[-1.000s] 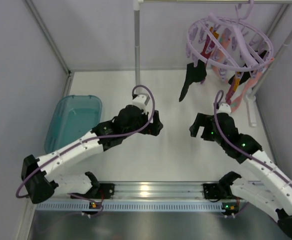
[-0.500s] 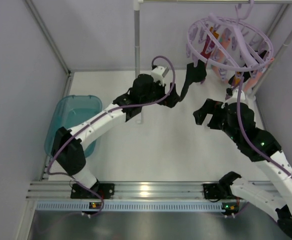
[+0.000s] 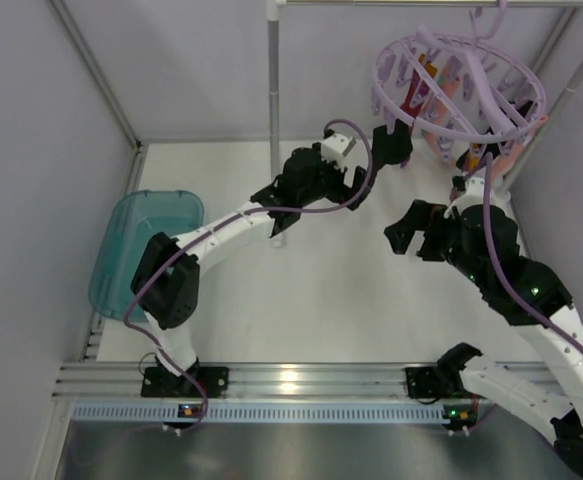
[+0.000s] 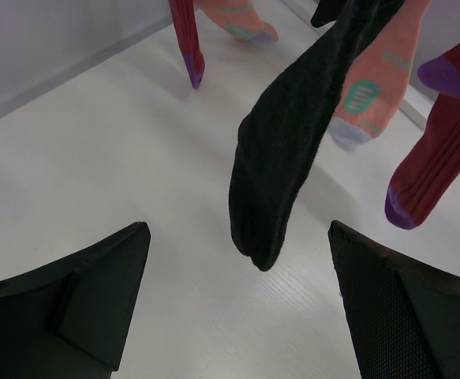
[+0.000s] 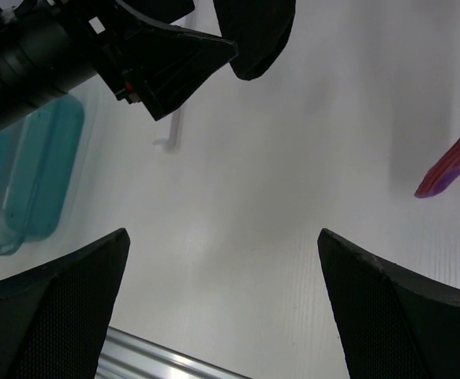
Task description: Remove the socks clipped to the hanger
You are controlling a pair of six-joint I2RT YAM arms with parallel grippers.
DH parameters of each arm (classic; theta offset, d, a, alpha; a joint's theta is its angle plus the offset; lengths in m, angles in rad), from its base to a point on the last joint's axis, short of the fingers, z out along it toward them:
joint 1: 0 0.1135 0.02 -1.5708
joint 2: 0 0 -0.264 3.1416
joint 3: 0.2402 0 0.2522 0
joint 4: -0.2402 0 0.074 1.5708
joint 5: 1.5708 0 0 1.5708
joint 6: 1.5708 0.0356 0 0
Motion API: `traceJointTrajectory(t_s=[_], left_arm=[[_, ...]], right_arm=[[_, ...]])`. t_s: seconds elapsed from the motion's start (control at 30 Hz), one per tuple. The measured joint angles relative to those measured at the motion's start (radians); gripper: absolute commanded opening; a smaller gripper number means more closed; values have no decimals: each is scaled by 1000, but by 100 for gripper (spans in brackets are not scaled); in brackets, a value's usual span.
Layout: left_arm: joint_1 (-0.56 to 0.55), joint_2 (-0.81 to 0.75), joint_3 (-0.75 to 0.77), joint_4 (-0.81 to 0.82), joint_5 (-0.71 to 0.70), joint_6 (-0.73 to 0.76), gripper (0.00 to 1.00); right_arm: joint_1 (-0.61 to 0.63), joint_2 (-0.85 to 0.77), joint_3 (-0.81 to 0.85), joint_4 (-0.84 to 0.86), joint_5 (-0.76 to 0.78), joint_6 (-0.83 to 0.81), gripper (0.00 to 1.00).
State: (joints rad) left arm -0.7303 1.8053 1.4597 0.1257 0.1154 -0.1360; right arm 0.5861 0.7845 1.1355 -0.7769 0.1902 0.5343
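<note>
The lilac ring hanger (image 3: 461, 85) hangs at the back right with socks clipped under it. A black sock (image 3: 391, 143) dangles from its near-left side. My left gripper (image 3: 361, 183) is open right at that sock's lower end. In the left wrist view the black sock (image 4: 285, 166) hangs with its toe level with the tips of my open left gripper (image 4: 239, 229), touching neither finger. A salmon pink sock (image 4: 372, 87) and a magenta-red sock with a purple toe (image 4: 435, 158) hang behind it. My right gripper (image 3: 411, 238) is open and empty (image 5: 222, 233), higher and to the right.
A white pole (image 3: 274, 100) stands behind the left arm. A teal tub (image 3: 146, 250) sits at the left edge and also shows in the right wrist view (image 5: 40, 174). A metal rail (image 3: 291, 380) runs along the near edge. Grey walls close in on both sides.
My left arm has stretched far back and to the right, bringing its open gripper up to the black sock. My right arm has lifted and moved slightly back.
</note>
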Motion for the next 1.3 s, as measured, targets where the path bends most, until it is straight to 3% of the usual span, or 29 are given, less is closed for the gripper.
traceJointTrajectory(t_s=[0.27,0.47,0.5,0.6,0.63,0.73,0.83,0.87,0.9,1.13,1.3], left_arm=[[52,64,18,49,110,21,98],[65,138,113,75,180,26,95],[65,154,132,82,202,24,92],[65,209,193,96,269,5,62],[65,225,207,100,289,-2,46],[64,248,212,107,335,-24,27],[64,240,168,146,356,-55,21],[64,227,130,172,357,-69,9],[63,212,88,190,358,-84,3],[34,113,-147,301,275,-163,0],[-68,50,-229,369,89,-162,0]], right_arm=[[0,-12,0,-4,-13,-9,100],[0,-10,0,-4,-19,-11,100],[0,-10,0,-4,-18,-11,99],[0,-8,0,-4,-11,-10,99],[0,-5,0,-4,-8,-10,99],[0,5,9,-5,0,-8,99],[0,23,24,-1,13,-1,100],[0,30,26,2,22,2,99],[0,35,27,4,28,5,99],[0,109,79,6,91,35,94],[0,137,120,0,152,71,92]])
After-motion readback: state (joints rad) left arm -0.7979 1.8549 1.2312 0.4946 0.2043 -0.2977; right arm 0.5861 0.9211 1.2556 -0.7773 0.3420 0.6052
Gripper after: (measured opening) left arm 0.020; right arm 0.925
